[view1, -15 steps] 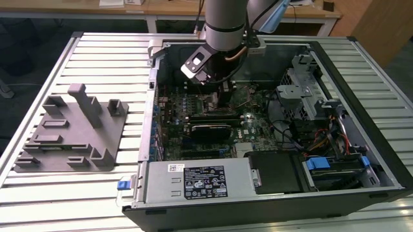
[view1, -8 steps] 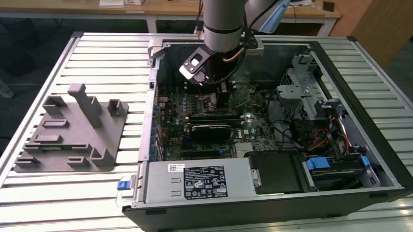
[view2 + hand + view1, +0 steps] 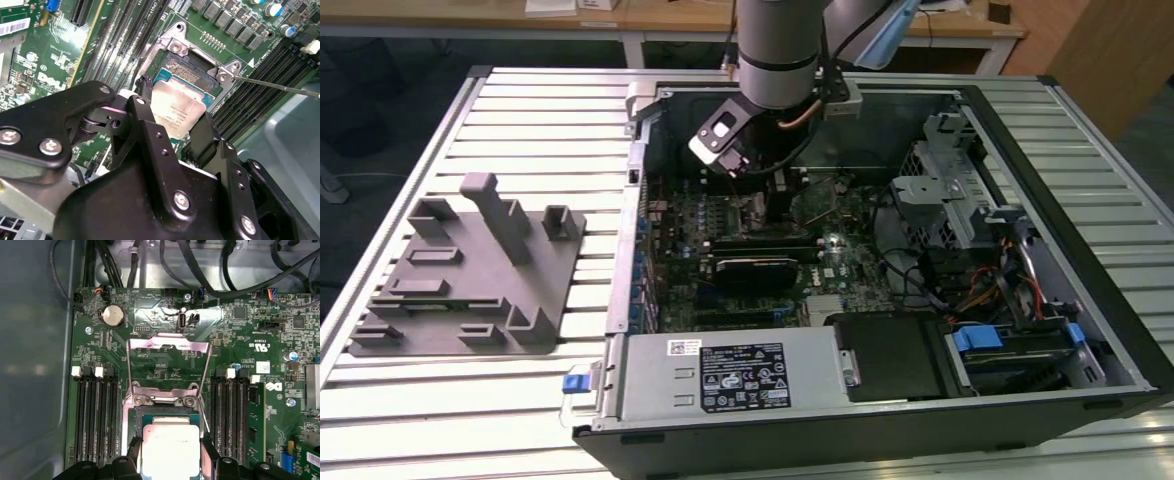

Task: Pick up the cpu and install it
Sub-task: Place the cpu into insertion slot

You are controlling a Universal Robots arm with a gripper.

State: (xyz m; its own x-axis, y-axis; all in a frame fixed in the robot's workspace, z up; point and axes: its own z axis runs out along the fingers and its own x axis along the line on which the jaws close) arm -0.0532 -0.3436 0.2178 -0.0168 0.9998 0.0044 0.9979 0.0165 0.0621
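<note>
The cpu (image 3: 178, 106), a flat square chip with a pale silver top, sits between my gripper's (image 3: 174, 114) black fingers (image 3: 145, 97), which press its two opposite sides. It hangs just over the open socket (image 3: 192, 70) on the green motherboard (image 3: 45, 75), overlapping the socket's near part; whether it touches I cannot tell. In the first wrist view the cpu (image 3: 170, 447) lies in my gripper (image 3: 171, 456) at the socket's near end, with the metal load plate (image 3: 167, 345) swung up beyond it. In the exterior view my gripper (image 3: 734, 155) is low inside the open computer case (image 3: 1067, 330).
Memory slots (image 3: 95, 415) flank the socket on both sides, and a thin retention lever (image 3: 280, 86) sticks out beside it. Cables (image 3: 200, 270) run along the case wall. A grey plastic fixture (image 3: 467, 270) with upright posts stands on the slatted table at the exterior view's left.
</note>
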